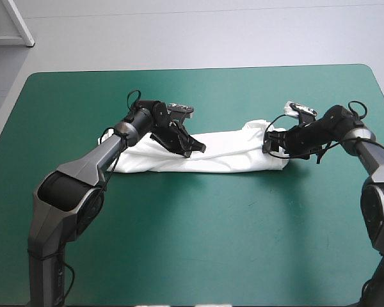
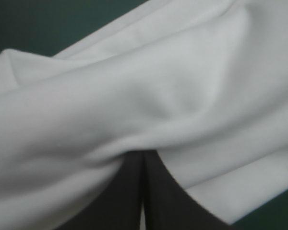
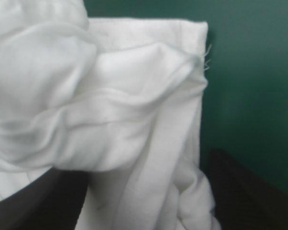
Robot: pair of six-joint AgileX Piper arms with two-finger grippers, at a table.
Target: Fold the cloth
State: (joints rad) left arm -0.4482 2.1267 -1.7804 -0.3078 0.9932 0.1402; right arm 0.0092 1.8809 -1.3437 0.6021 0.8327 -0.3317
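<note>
The white T-shirt [image 1: 233, 152] lies as a long folded band across the middle of the teal-green table, slightly bunched at its right end. My left gripper [image 1: 195, 148] rests on the band's left-centre part. In the left wrist view its black fingers [image 2: 129, 191] meet in one arch, shut on nothing, and a fold of the T-shirt [image 2: 158, 86] drapes over their tip. My right gripper [image 1: 269, 146] sits at the band's right end. In the right wrist view its fingers [image 3: 245, 191] stand apart, open, with crumpled T-shirt [image 3: 125, 120] lying between them and a hemmed corner ahead.
Bare teal-green cover [image 1: 198, 236] stretches wide between the shirt and the table's near edge, and a strip of it [image 1: 243, 96] lies beyond the shirt toward the far edge. Both arms reach in low over the table from the sides.
</note>
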